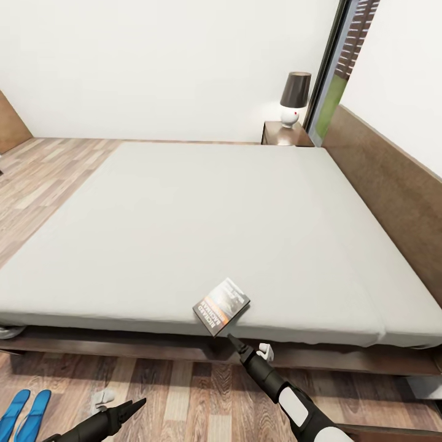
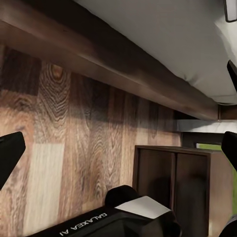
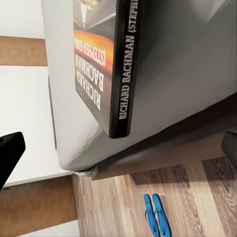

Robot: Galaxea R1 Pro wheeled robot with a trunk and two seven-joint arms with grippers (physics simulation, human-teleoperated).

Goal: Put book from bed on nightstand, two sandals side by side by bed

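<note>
The book [image 1: 221, 305] lies flat at the near edge of the bed's [image 1: 184, 221] off-white mattress, one corner sticking out over the edge. Its dark cover and spine [image 3: 106, 64] read "RICHARD BACHMAN". My right gripper [image 1: 234, 339] hovers just below and in front of that corner, open, with nothing between its fingers [image 3: 10, 153]. The two blue sandals [image 1: 24, 414] lie side by side on the floor at the lower left, also visible past the mattress corner [image 3: 157, 216]. My left gripper [image 1: 136, 404] hangs open over the floor near them. A nightstand [image 1: 285, 133] stands by the far bed corner.
A lamp [image 1: 294, 98] with a dark shade stands on the nightstand, beside a tall window [image 1: 334, 92]. The brown headboard [image 1: 393, 184] runs along the right. A dark wooden cabinet [image 2: 177, 182] sits on the plank floor by the bed frame [image 2: 98, 64]. Small white parts sit on my grippers' wrists.
</note>
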